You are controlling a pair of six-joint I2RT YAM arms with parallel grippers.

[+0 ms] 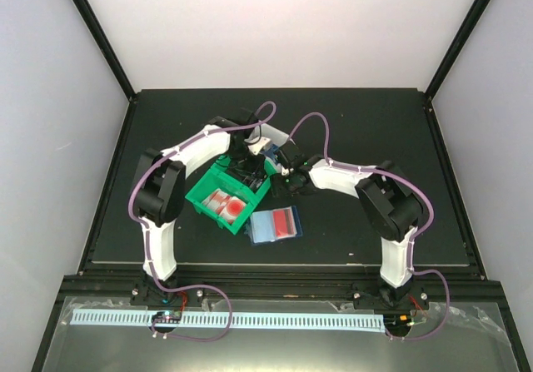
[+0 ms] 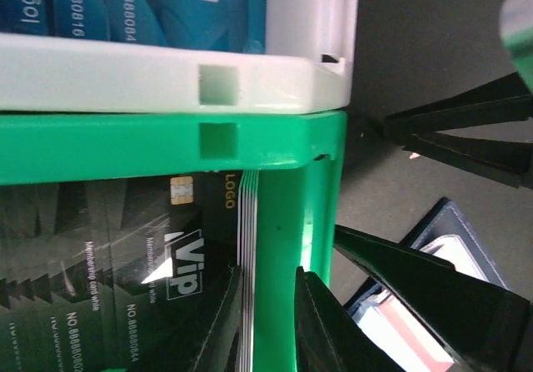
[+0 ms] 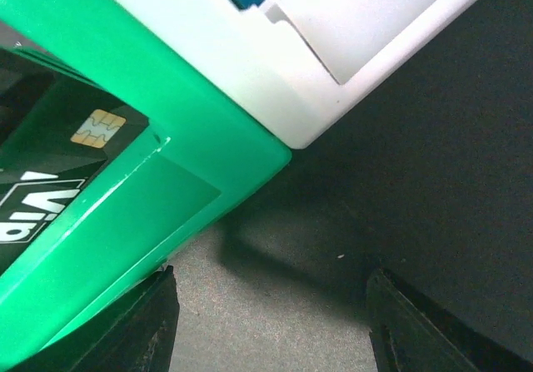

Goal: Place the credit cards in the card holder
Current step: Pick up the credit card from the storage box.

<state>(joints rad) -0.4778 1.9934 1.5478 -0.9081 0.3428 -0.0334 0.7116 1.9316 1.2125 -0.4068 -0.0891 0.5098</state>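
The left gripper (image 2: 269, 279) is shown with jaws narrowly parted and empty, set astride the green bin (image 2: 125, 143) wall and the edge of the black credit cards (image 2: 125, 255) inside it. The right gripper (image 3: 271, 280) is held wide open and empty, beside that bin. The card holder (image 1: 260, 227) is laid open on the tabletop (image 1: 375, 139), just beside the bin. On closing, the wall may be pinched along with the cards and the bin dragged.
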